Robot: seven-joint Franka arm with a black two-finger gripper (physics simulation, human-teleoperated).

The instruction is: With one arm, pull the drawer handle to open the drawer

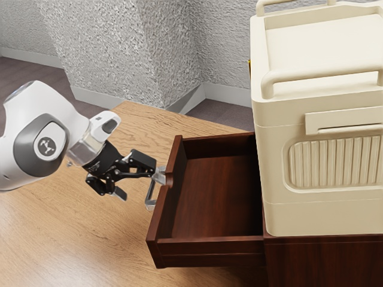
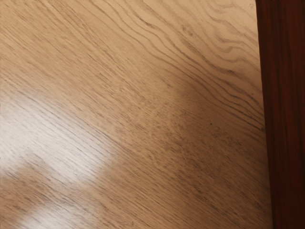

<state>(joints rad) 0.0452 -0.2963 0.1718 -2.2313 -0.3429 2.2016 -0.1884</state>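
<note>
Claw (image 1: pixel 139 185): spread, its two fingers well apart, with nothing pinched between them. Handle (image 1: pixel 149 197): metal, on the outer face of the drawer's front panel, just ahead of the claw on the exterior view's right. One fingertip lies at the handle's far end, by the top edge of the front panel; whether it touches cannot be told. The other is apart from the handle, toward the exterior view's left. Drawer (image 1: pixel 209 197): standing open from the cabinet (image 1: pixel 323 260), above the table (image 1: pixel 66 239), its inside bare. Count: one claw, one handle, one drawer, one cabinet, one table, and one cream box (image 1: pixel 317 209) on the cabinet, with two rails on top.
</note>
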